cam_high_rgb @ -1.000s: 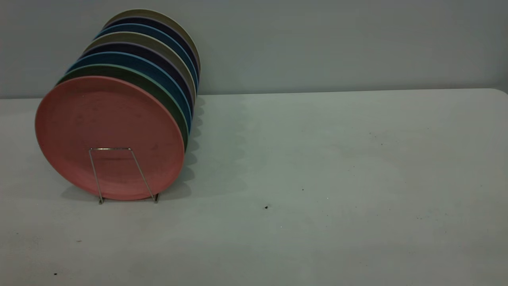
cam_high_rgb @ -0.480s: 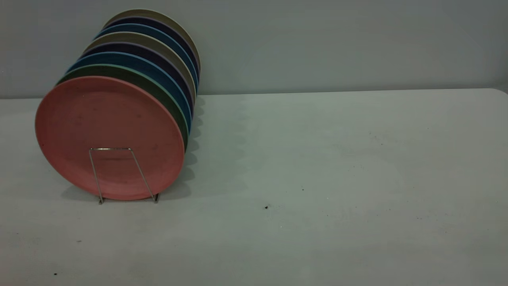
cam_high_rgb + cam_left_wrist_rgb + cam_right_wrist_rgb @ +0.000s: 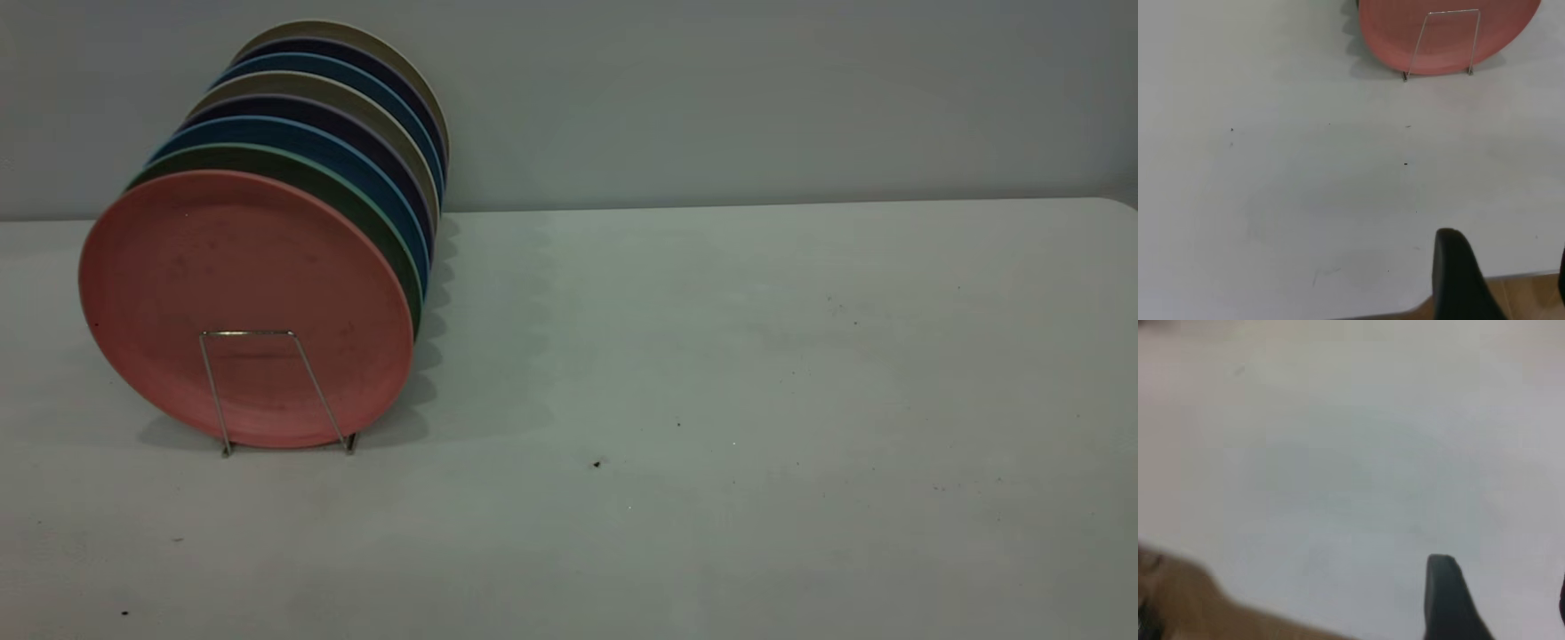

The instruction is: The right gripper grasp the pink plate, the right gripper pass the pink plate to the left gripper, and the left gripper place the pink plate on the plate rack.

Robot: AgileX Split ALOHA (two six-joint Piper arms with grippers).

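Note:
The pink plate stands upright in the front slot of the plate rack, at the table's left. It also shows far off in the left wrist view, behind the rack's front wire loop. Neither arm is in the exterior view. The left gripper is open and empty, above the table's near edge and far from the plate. The right gripper is open and empty over bare table, with no plate in its view.
Behind the pink plate the rack holds a dark green plate, then several blue, dark purple and beige plates. The grey table stretches to the right. Its edge shows above a wooden floor in the left wrist view.

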